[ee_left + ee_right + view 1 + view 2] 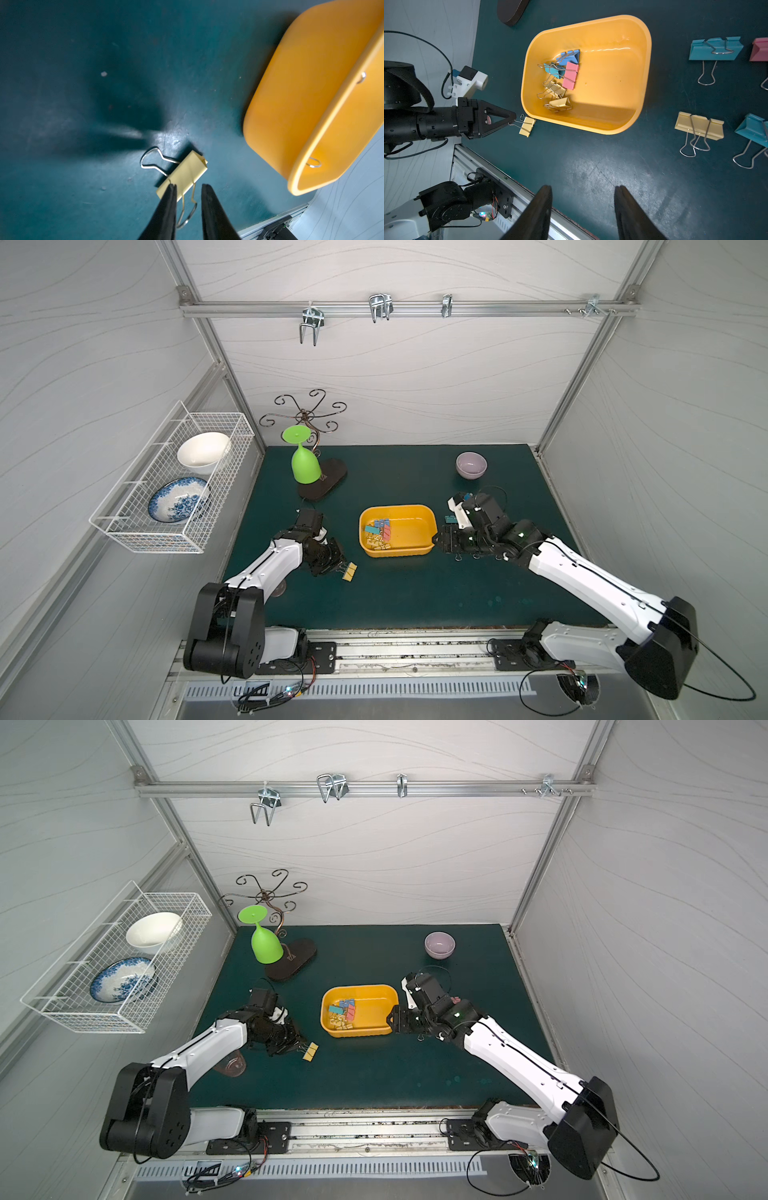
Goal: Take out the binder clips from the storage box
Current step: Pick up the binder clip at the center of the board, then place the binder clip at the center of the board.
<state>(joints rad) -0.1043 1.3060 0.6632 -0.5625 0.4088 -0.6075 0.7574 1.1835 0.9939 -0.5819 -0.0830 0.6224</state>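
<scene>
- Straddling wire handle of pale-yellow binder clip (182,172) on dark-green mat (83,62), your L gripper (188,185) sat narrow; grip unclear.
- R gripper (583,187) gaped empty beside yellow-orange plastic storage box (646,62) holding more binder clips (562,81).

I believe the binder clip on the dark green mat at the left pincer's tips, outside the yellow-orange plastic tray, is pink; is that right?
Not quite: the binder clip at the left pincer is pale yellow, not pink, as the left wrist view shows; the rest holds.
</scene>
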